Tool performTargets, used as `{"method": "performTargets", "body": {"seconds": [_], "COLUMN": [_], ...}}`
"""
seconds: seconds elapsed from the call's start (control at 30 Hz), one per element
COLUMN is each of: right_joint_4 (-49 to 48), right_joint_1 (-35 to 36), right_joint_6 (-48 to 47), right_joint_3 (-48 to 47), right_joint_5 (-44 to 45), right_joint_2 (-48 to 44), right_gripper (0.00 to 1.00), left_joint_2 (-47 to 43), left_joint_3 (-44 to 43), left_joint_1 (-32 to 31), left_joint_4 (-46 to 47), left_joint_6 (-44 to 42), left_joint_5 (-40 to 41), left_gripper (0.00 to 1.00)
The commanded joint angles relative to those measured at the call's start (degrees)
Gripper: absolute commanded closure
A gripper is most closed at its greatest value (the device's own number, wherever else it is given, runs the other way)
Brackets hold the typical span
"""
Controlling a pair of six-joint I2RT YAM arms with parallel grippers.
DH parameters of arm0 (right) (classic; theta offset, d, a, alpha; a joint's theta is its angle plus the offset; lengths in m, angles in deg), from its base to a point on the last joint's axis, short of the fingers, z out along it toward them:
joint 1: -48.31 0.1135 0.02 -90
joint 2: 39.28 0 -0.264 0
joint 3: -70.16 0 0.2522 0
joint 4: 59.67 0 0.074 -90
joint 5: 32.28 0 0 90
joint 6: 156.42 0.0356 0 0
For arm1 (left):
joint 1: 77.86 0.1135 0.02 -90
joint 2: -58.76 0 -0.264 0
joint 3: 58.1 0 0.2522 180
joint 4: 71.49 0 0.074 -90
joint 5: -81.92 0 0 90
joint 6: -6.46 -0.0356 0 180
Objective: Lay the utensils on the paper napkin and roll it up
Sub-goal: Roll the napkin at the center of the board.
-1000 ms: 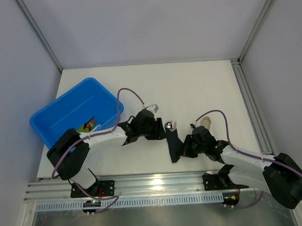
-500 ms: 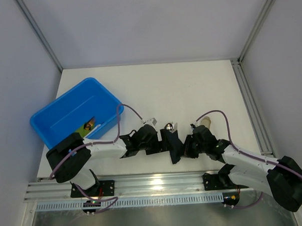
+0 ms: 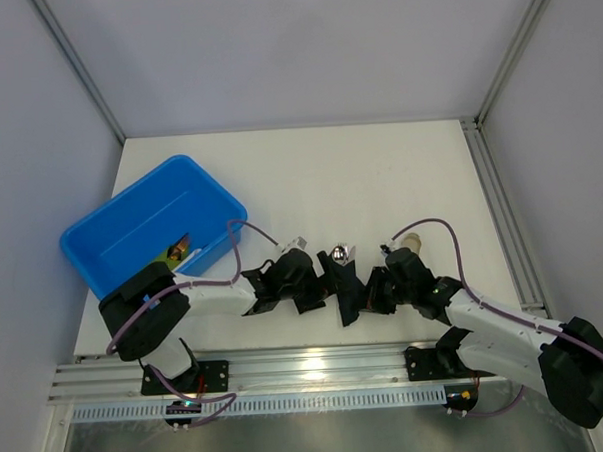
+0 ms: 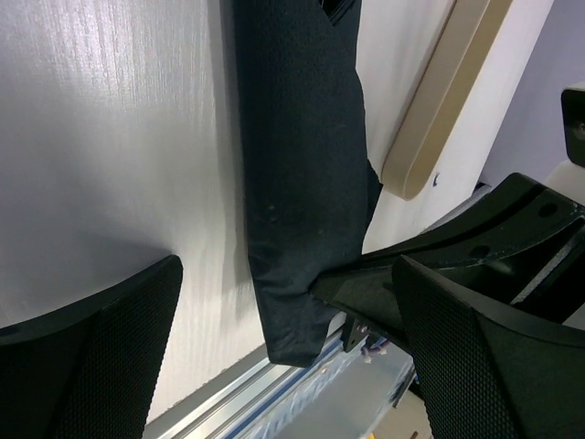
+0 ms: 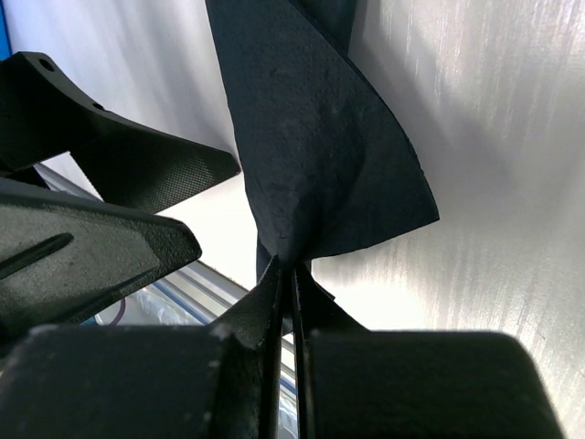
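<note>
Far left on the white table (image 3: pixel 379 173) sits a blue tub (image 3: pixel 151 228). At the centre, close to the front edge, the left gripper (image 3: pixel 320 283) has its jaws wide apart on either side of the napkin (image 3: pixel 346 296), holding nothing. The napkin is a slim, matte black roll whose long axis runs near to far, leaning slightly left at the far end. There a shiny silver tip of the utensils (image 3: pixel 337 252) pokes out. In the left wrist view the roll's near end (image 4: pixel 302 165) lies between the spread fingers (image 4: pixel 91 357). Just right of the roll, the right gripper (image 5: pixel 285 293) is closed tight on a loose, creased flap of the napkin (image 5: pixel 311 137). A beige cylinder (image 3: pixel 410 243) lies farther right.
</note>
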Motion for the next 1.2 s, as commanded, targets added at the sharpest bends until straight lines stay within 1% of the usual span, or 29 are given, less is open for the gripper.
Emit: {"method": "performTargets", "body": {"seconds": [0.0,0.2,0.33,0.6,0.8,1.0,1.13,1.17], "right_joint_4": [-0.9,-0.4,-0.2,1.0,1.0,1.9,2.4,2.4], "right_joint_1": [-0.1,-0.4,-0.4,-0.5,-0.6,-0.7,-0.9,-0.9], "right_joint_6": [1.2,1.5,1.9,1.9,1.9,1.6,1.5,1.5], "right_joint_3": [-2.2,-3.0,-3.2,-4.0,-3.8,-4.3,-4.3,-4.3], "right_joint_5": [-1.3,-2.1,-2.5,-2.7,-2.8,-2.1,-2.1,-2.1], "right_joint_2": [-1.7,-2.4,-3.1,-3.9,-4.1,-4.7,-4.8,-4.8], "right_gripper": [0.96,0.96,0.96,0.96,0.96,0.96,0.97,0.96], "left_joint_2": [0.9,2.3,4.6,7.7,10.7,13.1,13.9,14.0], "left_joint_3": [0.4,0.6,0.5,-1.0,-3.1,-4.3,-3.3,-2.9], "left_joint_1": [-0.2,-0.2,-0.2,0.0,0.5,1.2,1.9,2.0], "left_joint_4": [1.4,1.0,4.2,6.0,6.8,8.2,9.7,11.7], "left_joint_6": [4.9,7.6,9.9,12.1,12.9,13.0,13.6,14.1], "left_joint_5": [-0.6,-1.8,-3.2,-2.1,-3.7,-4.7,-4.8,-4.7], "left_gripper": [0.02,0.01,0.01,0.01,0.01,0.03,0.09,0.1]}}
